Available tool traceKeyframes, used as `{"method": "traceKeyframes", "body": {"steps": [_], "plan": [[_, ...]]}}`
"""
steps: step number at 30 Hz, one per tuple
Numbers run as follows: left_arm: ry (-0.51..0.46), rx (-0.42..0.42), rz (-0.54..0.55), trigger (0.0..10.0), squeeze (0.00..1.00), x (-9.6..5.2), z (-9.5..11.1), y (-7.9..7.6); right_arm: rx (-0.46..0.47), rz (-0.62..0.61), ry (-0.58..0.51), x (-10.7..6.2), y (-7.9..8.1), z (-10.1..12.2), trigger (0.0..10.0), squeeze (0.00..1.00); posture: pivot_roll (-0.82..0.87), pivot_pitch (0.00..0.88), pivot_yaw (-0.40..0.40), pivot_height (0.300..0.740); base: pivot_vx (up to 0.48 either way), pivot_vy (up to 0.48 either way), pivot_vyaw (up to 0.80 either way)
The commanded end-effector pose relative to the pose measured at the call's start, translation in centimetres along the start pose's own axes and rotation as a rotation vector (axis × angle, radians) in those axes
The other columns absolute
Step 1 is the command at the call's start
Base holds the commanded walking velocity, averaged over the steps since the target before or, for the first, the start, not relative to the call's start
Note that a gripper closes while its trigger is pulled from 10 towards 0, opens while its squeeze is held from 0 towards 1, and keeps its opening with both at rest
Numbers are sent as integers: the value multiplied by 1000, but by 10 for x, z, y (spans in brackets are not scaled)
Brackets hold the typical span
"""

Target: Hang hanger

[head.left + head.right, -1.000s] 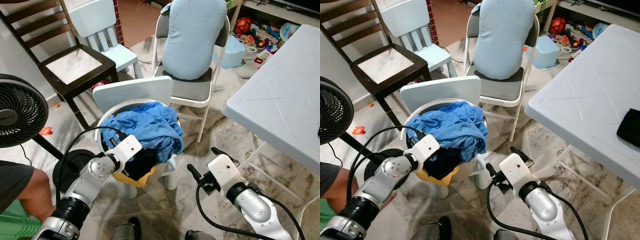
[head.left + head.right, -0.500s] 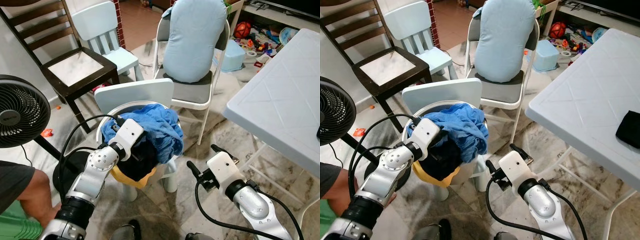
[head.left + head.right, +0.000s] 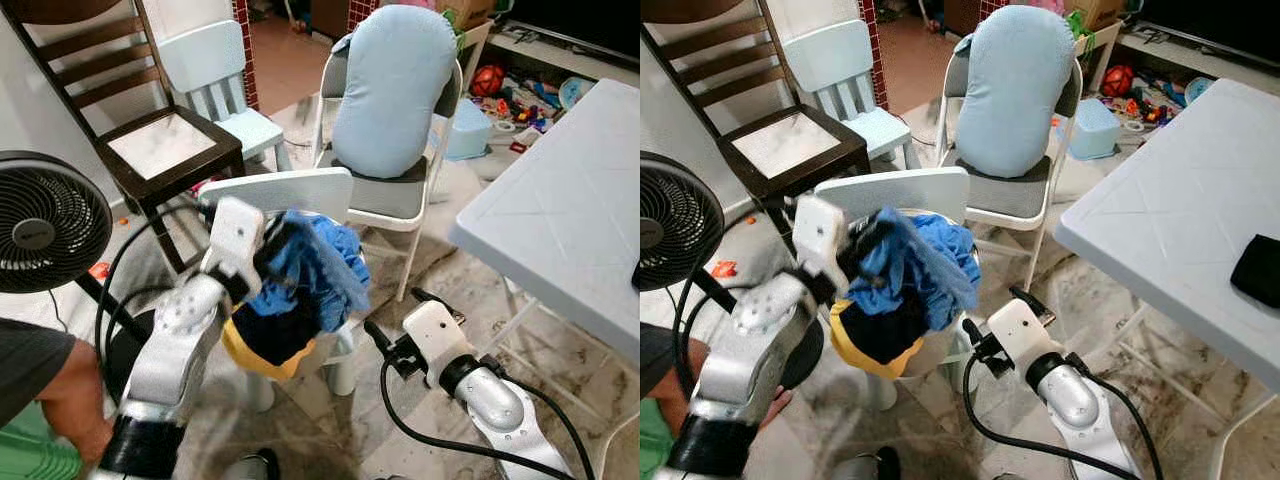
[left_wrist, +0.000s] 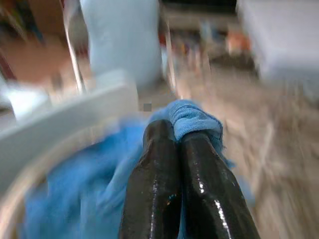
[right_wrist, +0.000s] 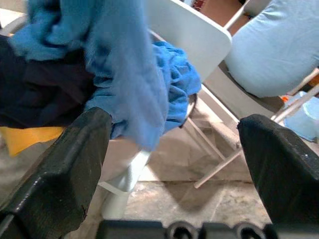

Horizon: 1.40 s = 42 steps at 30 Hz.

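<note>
— Looking at the left pincer [image 4: 174,144]: what is held?
— A blue cloth [image 3: 318,262] is pinched between its closed fingers, raised over the basket [image 3: 338,335].
— And the right pincer [image 3: 395,322]?
— Spread wide, kept low beside the basket; no hanger can be made out.

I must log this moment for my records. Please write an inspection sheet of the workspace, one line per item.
Surface: marble floor; white table at right.
Job's things: blue garment lifted from the basket; hanger nothing seen.
Clutter: toys far behind.
Grippers: left gripper shut on the blue garment; right gripper open, low beside the basket.
Cables: black cables along both arms.
Surroundings: fan, chairs, person's leg.
</note>
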<state>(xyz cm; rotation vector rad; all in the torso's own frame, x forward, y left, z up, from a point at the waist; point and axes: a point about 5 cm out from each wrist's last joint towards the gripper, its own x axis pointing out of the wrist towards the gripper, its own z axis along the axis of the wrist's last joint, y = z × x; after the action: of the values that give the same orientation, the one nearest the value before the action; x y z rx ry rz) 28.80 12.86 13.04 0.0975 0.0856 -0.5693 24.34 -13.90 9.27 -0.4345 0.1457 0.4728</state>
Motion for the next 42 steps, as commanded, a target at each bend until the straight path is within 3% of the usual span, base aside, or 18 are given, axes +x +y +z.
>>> {"method": "traceKeyframes", "body": {"steps": [1, 4, 6, 10, 18, 19, 20, 21, 22, 23, 24, 34, 40, 41, 42], "plan": [[102, -10, -58, 0, 0, -6, -17, -6, 2, -2, -1, -2, -1, -1, 10000, 0, -57, 102, 14, 740, 0, 0, 0], [252, -2, -112, 0, 0, -25, -42, -8, 3, -3, 0, -2, 0, -2, 10000, 0, -55, 106, 15, 740, 0, 0, 0], [277, -5, -113, 0, 0, -28, -45, -7, 3, -3, 0, -3, 0, -2, 10000, 0, -55, 106, 15, 740, 0, 0, 0], [408, 43, -122, 0, 0, -49, -62, -5, 5, 1, -1, -2, 0, -2, 10000, 0, -48, 111, 13, 740, 0, 0, 0], [530, 129, -132, 0, 0, -65, -73, -2, 3, 5, -2, -1, 0, -1, 10000, 0, -47, 115, 11, 740, 0, 0, 0], [550, 146, -139, 4392, 0, -67, -76, -2, 2, 5, -1, -1, 0, -2, 10000, 0, -48, 115, 11, 740, 0, 0, 0], [550, 146, -139, 4392, 0, -67, -76, -2, 2, 5, -1, -1, 0, -2, 10000, 0, -48, 115, 11, 740, 0, 0, 0], [563, 158, -145, 10000, 0, -68, -78, -2, 1, 6, -1, -1, 0, -2, 10000, 0, -50, 116, 14, 740, 0, 0, 0], [568, 170, -142, 10000, 0, -67, -79, -1, 1, 5, -2, -1, 0, -2, 10000, 0, -50, 115, 14, 740, 0, 0, 0], [570, 182, -137, 10000, 420, -67, -79, 0, 1, 5, -2, -1, 0, -1, 10000, 0, -51, 115, 13, 740, 0, 0, 0], [577, 185, -132, 10000, 1000, -66, -80, 0, 2, 4, -3, -1, 0, -1, 10000, 0, -52, 116, 15, 740, 0, 0, 0], [602, 248, -174, 10000, 1000, -60, -78, 1, 6, -4, 2, -2, 0, -3, 10000, 0, -52, 119, 22, 740, 0, 0, 0], [537, 282, -58, 10000, 1000, -45, -65, 16, 12, -6, 3, -3, 2, -3, 10000, 0, -56, 122, 26, 740, 0, 0, 0], [456, 232, -40, 10000, 529, -37, -55, 15, 12, -8, 5, -4, 1, -4, 10000, 0, -61, 119, 27, 740, 0, 0, 0], [433, 218, -38, 10000, 0, -35, -52, 14, 12, -9, 5, -4, 1, -4, 10000, 0, -61, 119, 27, 740, 0, 0, 0]]}}
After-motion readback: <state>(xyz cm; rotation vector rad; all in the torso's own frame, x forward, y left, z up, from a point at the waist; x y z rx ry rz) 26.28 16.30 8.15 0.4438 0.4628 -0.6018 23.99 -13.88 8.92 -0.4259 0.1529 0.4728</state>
